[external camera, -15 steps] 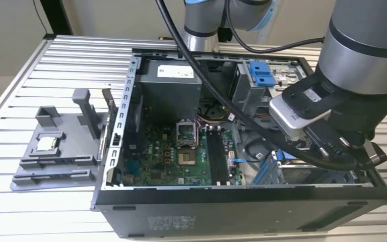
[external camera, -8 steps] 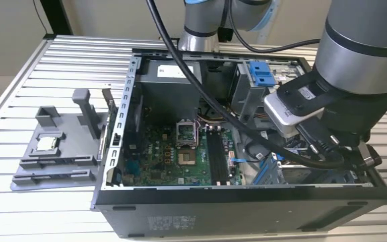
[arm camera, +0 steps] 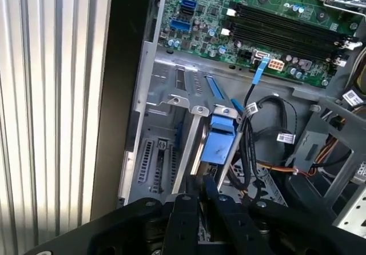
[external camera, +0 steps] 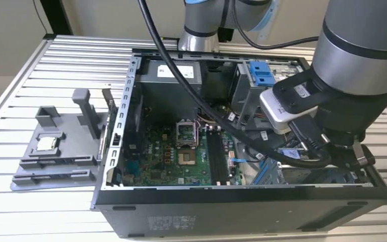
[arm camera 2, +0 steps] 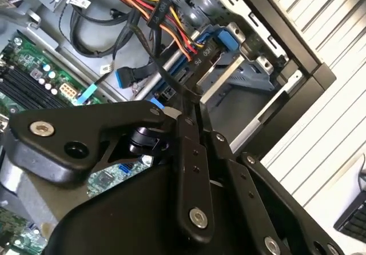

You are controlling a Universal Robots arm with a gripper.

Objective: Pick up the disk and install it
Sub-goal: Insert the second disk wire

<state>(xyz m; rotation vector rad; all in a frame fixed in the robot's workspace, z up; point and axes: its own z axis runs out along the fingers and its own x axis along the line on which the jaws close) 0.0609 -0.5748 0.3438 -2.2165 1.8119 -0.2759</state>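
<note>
Exterior view shows the arm reaching into the open computer case (external camera: 247, 201) at about 4 o'clock of the frame, over the corner bay beside the green motherboard (external camera: 180, 151). Both wrist views show the gripper (arm camera: 200, 195) with its black fingers (arm camera 2: 191, 169) drawn close together, clenched edge-on upon the disk (arm camera: 217, 146). Its blue carrier rail and thin metal edge stand upright in the grey drive bay (arm camera: 166, 129), down among the cables. On the slatted table (external camera: 46, 212), at 9 o'clock, a grey fixture (external camera: 56, 151) holds a small square processor chip (external camera: 48, 143).
</note>
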